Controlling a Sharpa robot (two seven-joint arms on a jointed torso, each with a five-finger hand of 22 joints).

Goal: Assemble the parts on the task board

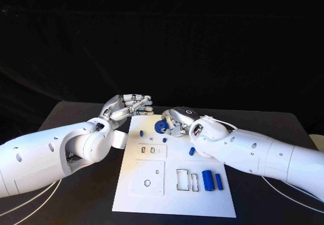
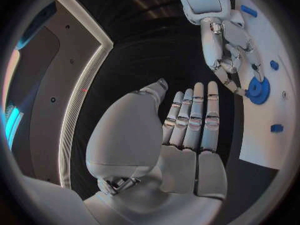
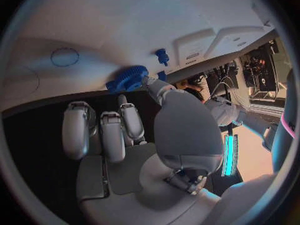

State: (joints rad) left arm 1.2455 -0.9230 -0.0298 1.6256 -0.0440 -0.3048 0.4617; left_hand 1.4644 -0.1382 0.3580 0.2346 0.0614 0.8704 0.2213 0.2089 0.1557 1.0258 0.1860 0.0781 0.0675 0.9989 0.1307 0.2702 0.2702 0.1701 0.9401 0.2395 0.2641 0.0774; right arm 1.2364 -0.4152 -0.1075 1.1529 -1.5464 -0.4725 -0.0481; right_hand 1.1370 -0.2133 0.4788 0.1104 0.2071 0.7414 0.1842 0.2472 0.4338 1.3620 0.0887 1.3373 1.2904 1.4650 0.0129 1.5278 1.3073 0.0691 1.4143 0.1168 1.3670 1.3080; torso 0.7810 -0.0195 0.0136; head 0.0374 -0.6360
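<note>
The white task board (image 1: 174, 197) lies lengthwise in the middle of the table. At its far end my right hand (image 1: 177, 120) pinches a blue gear (image 1: 160, 126) by the rim, and the gear looks tilted off the board. In the right wrist view the thumb (image 3: 156, 87) touches the gear (image 3: 128, 80). In the left wrist view the right hand (image 2: 228, 60) reaches the gear (image 2: 257, 90) with its fingertips. My left hand (image 1: 128, 108) hovers just off the board's far left corner, fingers straight and together, holding nothing (image 2: 187, 120).
Small blue pegs (image 1: 142, 133) (image 1: 165, 139) (image 1: 192, 151) sit on the board's far half. Two blue pieces (image 1: 208, 180) (image 1: 218, 182) lie near the right edge beside rectangular cut-outs (image 1: 183, 179). A blue peg (image 3: 162, 56) is close in front of the gear.
</note>
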